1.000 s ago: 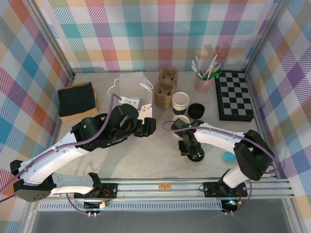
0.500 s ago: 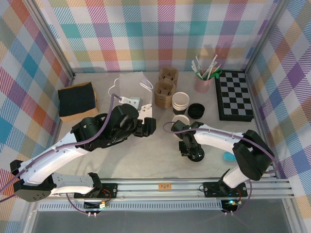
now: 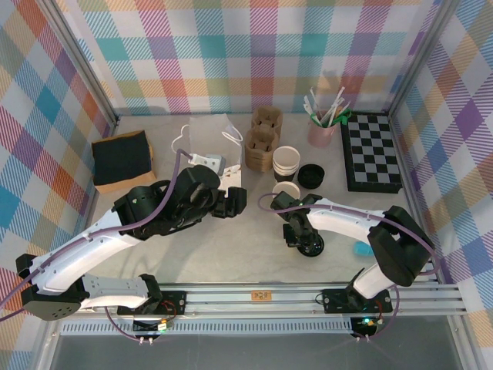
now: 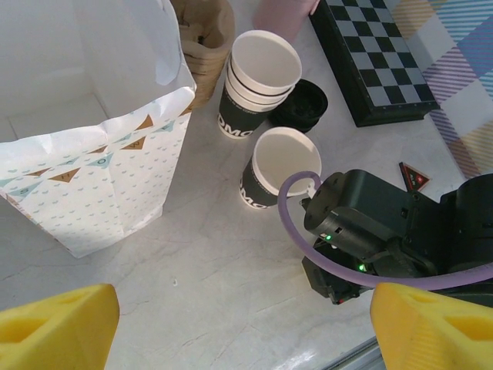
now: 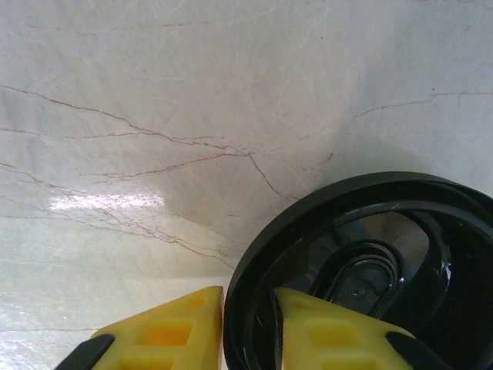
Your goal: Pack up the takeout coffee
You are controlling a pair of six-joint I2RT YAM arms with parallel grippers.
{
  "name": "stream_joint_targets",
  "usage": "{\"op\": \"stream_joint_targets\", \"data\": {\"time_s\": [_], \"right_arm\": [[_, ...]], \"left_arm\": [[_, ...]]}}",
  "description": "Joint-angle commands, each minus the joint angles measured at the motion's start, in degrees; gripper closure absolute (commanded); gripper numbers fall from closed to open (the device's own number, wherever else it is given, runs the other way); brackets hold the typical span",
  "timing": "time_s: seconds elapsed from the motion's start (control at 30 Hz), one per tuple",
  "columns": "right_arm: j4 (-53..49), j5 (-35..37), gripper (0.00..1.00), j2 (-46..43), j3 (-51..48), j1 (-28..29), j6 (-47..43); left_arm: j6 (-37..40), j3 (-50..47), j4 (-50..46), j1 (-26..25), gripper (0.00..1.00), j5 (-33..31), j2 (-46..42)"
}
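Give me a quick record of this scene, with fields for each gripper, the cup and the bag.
left gripper: open, near the white paper bag
right gripper: closing on the rim of a black lid lying on the table
single paper cup: upright, lidless, near the cup stack
white paper bag: upright, mouth open

Bare counter (image 3: pixel 231 247) lies open between paper bag (image 4: pixel 92 185) and lidless cup (image 4: pixel 279 166). The right claw (image 5: pixel 248 307), closing on a black lid (image 5: pixel 370 254), crowds the cup's near side; the cup stack (image 4: pixel 258 85) stands just behind.
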Motion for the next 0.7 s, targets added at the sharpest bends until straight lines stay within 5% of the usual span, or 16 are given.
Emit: {"op": "stream_joint_targets", "data": {"time_s": [0.0, 0.67], "right_arm": [[-2.77, -0.14, 0.77, 0.08, -1.24, 0.30, 1.38], [-8.61, 2.35, 0.83, -4.93, 3.84, 0.34, 1.19]], "left_arm": [[-0.34, -0.76, -1.02, -0.44, 0.15, -1.10, -1.00], [0.71, -0.23, -1.05, -0.44, 0.15, -2.29, -1.27]]}}
